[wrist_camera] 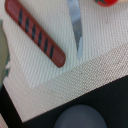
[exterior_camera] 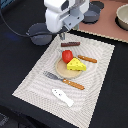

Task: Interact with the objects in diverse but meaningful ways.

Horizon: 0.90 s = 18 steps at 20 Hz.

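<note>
A woven, ribbed beige placemat lay on the dark counter, carrying a round tan plate with a glossy red tomato touching a yellow cheese wedge. A brown sausage stick with dark stripes lay just beside the plate, a flat white fish shape near the mat's edge, and a grey two-handled pot off the mat. The white arm's hand hovered over the sausage; its fingers stood apart.

Exterior overlooks placemat; wrist perhaps inches above.
</note>
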Motion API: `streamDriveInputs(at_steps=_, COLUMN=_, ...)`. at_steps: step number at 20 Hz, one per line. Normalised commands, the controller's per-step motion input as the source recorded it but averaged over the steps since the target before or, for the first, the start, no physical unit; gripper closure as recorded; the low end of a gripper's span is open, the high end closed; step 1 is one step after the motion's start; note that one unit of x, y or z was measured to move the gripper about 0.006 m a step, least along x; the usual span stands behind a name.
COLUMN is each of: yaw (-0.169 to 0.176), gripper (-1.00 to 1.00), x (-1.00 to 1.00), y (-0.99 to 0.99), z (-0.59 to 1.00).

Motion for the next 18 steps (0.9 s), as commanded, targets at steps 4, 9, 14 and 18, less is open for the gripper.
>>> streamDriveInputs(at_steps=4, yaw=-0.104, gripper=-1.0, x=0.19, y=-0.01, z=-0.09)
streamDriveInputs(at_steps=9, yaw=-0.055, gripper=-1.0, x=0.19, y=-0.05, z=-0.09)
streamDriveInputs(at_steps=14, yaw=-0.062, gripper=-1.0, x=0.29, y=-0.07, z=-0.07)
streamDriveInputs(at_steps=18, yaw=-0.063, gripper=-1.0, x=0.37, y=-0.17, z=0.0)
